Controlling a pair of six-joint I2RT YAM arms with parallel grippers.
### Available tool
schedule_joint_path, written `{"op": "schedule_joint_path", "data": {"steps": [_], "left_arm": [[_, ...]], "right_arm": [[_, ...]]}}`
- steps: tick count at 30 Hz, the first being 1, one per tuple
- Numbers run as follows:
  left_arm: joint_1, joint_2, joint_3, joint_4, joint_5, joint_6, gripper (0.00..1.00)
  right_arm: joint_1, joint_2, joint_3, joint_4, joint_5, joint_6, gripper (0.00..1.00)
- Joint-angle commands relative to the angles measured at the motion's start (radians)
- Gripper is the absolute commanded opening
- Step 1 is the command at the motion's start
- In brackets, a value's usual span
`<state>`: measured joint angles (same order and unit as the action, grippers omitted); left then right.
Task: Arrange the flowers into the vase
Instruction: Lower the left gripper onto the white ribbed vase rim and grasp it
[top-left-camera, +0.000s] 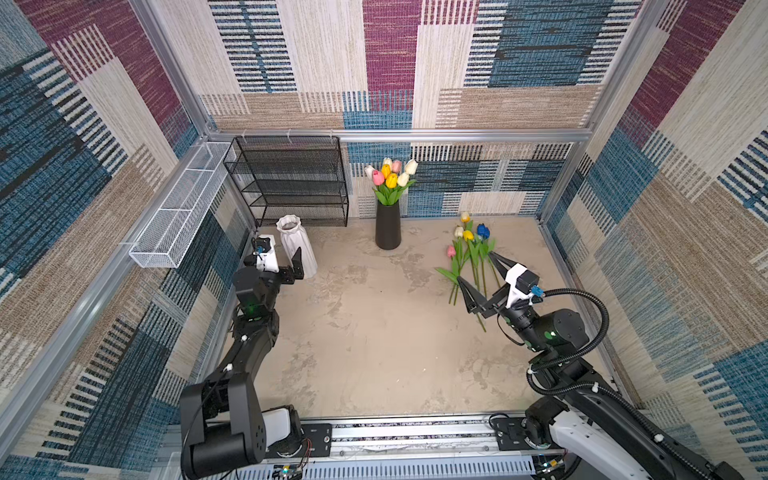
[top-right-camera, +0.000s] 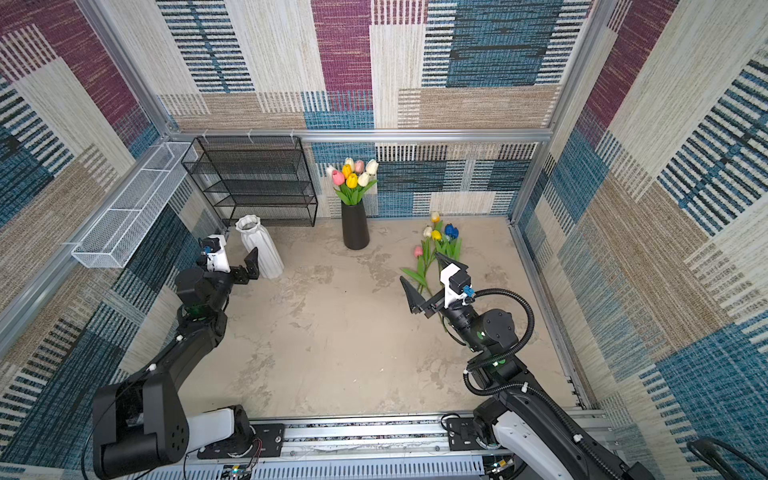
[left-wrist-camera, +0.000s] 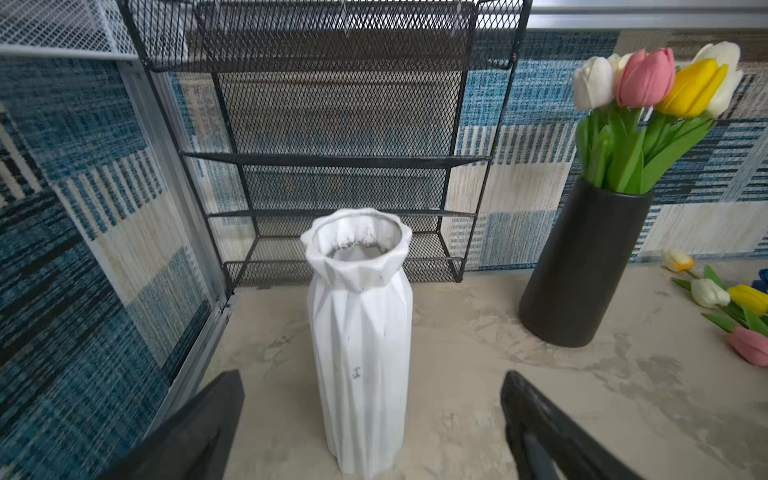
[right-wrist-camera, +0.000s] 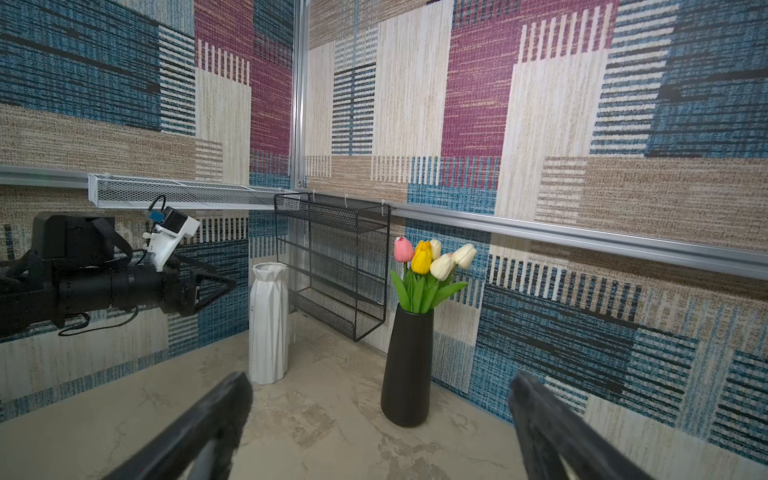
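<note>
**1. Flowers.** The tulip bunch (top-left-camera: 392, 176) stands upright in the black vase (top-left-camera: 388, 226), and we see white, cream, yellow and pink heads above green leaves. The loose tulips (top-left-camera: 471, 251) lie flat on the table (top-left-camera: 374, 340), to the right of the black vase in both top views and nearer the robot's base. We count five heads: cream-yellow, white, yellow, blue and pink. The heads point toward the back wall and the stems run toward the base.

**2. Right gripper.** The right gripper (top-left-camera: 474, 266) sits right of the black vase, over the lower stems of the loose tulips. Its fingers are spread wide with nothing between them, and the right wrist view confirms the empty gap. We cannot tell whether a finger touches a stem.

**3. White vase.** The white vase (top-left-camera: 296, 245) stands upright on the table, left of the black vase and well apart from it, mouth upward.

**4. Left gripper.** The left gripper (left-wrist-camera: 372, 376) is left of the black vase, level with the white vase. Its fingers are spread wide and hold nothing. In the right wrist view a gap separates its fingertip from the white vase.

**5. Surroundings.** The black wire rack (top-left-camera: 291, 178) hangs on the back wall left of the black vase. The white mesh basket (top-left-camera: 183, 208) hangs farther left.
</note>
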<state>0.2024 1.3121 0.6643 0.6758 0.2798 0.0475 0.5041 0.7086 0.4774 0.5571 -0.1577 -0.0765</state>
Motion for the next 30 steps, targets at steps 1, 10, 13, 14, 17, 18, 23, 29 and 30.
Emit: {"op": "schedule_joint_path", "data": {"steps": [1, 10, 13, 14, 17, 18, 23, 29, 30], "left_arm": [[0.000, 0.073, 0.059, 0.019, 0.091, 0.094, 0.99], [0.002, 0.297, 0.179, 0.112, 0.085, 0.087, 0.99], [0.000, 0.344, 0.211, 0.123, 0.051, 0.088, 0.99], [0.002, 0.360, 0.221, 0.128, 0.044, 0.091, 1.00], [0.001, 0.414, 0.267, 0.131, 0.059, 0.095, 0.99], [0.001, 0.433, 0.282, 0.130, 0.063, 0.091, 0.99], [0.001, 0.503, 0.331, 0.176, 0.077, 0.066, 0.99], [-0.001, 0.570, 0.393, 0.184, 0.109, 0.047, 0.99], [-0.001, 0.580, 0.397, 0.190, 0.105, 0.046, 0.99]], "right_arm": [[0.001, 0.002, -0.003, 0.044, -0.015, 0.011, 1.00], [0.000, -0.013, 0.001, 0.031, -0.018, 0.007, 1.00], [0.000, -0.032, -0.002, 0.030, -0.016, 0.011, 1.00], [0.000, -0.038, -0.001, 0.027, -0.015, 0.011, 1.00], [-0.001, -0.050, 0.000, 0.017, -0.014, 0.008, 1.00], [0.000, -0.052, 0.001, 0.015, -0.013, 0.008, 1.00], [0.000, -0.057, 0.007, 0.004, -0.017, 0.012, 1.00], [0.001, -0.058, 0.023, -0.011, -0.014, 0.002, 1.00], [0.001, -0.058, 0.028, -0.019, -0.014, -0.002, 1.00]]}}
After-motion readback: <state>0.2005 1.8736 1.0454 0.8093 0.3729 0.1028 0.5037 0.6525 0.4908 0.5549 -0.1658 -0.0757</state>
